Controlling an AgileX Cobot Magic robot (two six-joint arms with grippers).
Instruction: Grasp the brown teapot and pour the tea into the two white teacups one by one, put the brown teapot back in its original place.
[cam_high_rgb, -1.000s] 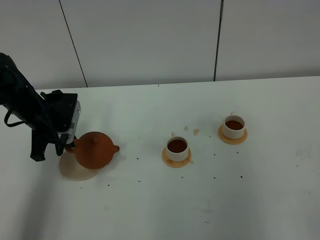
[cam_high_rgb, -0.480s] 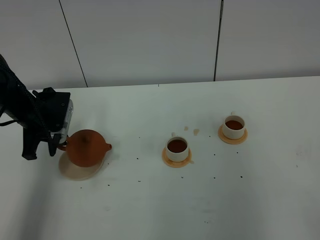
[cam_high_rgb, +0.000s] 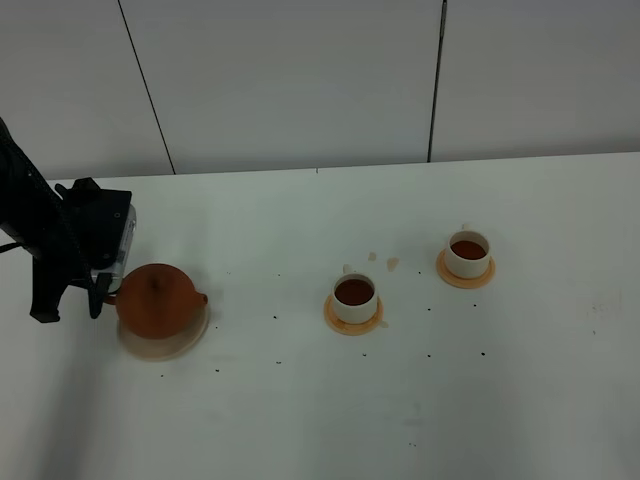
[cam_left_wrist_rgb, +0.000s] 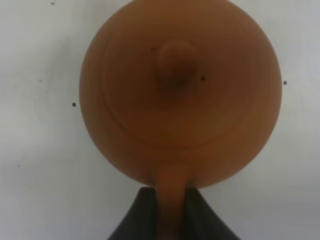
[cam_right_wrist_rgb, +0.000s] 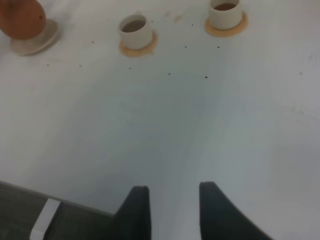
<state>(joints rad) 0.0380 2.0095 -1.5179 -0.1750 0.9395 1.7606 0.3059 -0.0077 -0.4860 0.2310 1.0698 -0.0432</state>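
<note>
Gripped by its loop handle: the brown teapot (cam_high_rgb: 155, 301), at the left of the tabletop (cam_high_rgb: 300, 410), directly over the beige saucer (cam_high_rgb: 186, 342) that serves as its original place. Left pincer (cam_left_wrist_rgb: 171, 212) clamped on that handle, dark fingers (cam_left_wrist_rgb: 137, 217) on either side of the clay loop in the wrist view. Spout pointing right toward the cups, lid knob (cam_left_wrist_rgb: 175, 62) up, body level: a carrying posture, not a pouring one. Held over the saucer presumably because the last step is in hand, the return of the pot to its place.

Both white teacups already dark with tea, the near cup (cam_high_rgb: 354, 296) and the far cup (cam_high_rgb: 467, 253) each centred on an orange coaster, well apart from the pot. Pouring judged done. Small brownish spots (cam_high_rgb: 390, 263) between the cups, likely drips.

Right pincer (cam_right_wrist_rgb: 170, 210) idle, fingers apart over bare tabletop at the near edge, holding nothing; not seen in the high view.

Hard to tell: whether the pot's base already touches the saucer or hangs just above it. Most of the saucer hidden under the pot, blurred at its rim. Saucer hidden altogether in the left wrist view. Spout cut off at that view's edge.
</note>
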